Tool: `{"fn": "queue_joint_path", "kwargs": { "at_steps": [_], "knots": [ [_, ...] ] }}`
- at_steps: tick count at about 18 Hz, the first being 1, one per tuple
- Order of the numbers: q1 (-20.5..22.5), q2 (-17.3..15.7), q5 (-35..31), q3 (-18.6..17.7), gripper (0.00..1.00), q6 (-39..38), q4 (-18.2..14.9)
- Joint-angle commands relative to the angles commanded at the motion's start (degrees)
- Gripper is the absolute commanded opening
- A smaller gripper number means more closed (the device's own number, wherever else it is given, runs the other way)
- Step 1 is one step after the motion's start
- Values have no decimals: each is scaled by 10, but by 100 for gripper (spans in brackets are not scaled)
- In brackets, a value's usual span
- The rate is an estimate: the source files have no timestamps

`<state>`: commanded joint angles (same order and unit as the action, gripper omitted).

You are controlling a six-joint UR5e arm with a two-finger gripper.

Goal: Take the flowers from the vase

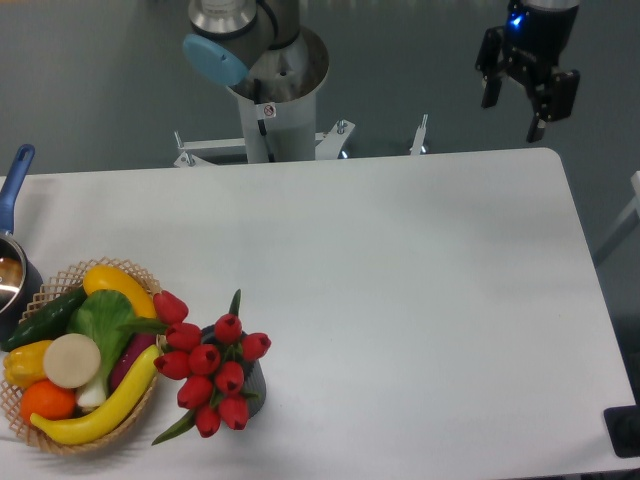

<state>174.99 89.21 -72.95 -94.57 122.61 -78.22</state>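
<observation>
**Tulips in vase, gripper high and away**

Gripper (520,103) hangs beyond the bench's (420,300) far right edge, fingers (491,88) spread apart, grasping nothing. Red tulips (212,365) stand in the dark vase (254,384) near the front left, just beside a wicker basket (60,440) of fruit and vegetables. A blue-handled pot (12,255) sits at the left edge.

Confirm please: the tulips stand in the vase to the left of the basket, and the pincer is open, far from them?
Not quite. In the camera view the tulips in the vase stand to the right of the basket, not the left. The pincer is open, far from them.
</observation>
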Motion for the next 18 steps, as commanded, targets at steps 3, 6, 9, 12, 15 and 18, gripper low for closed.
{"fn": "queue_joint_path", "kwargs": {
  "at_steps": [3, 6, 9, 12, 15, 18],
  "knots": [
    [0, 0, 0, -1, 100, 0, 1],
    [-1, -1, 3, -3, 100, 0, 1],
    [-3, 0, 24, -9, 100, -24, 0],
    [0, -3, 57, -26, 100, -74, 2],
    [-3, -4, 59, -29, 100, -107, 1],
    [-4, -4, 74, -42, 100, -128, 2]
  ]
}}
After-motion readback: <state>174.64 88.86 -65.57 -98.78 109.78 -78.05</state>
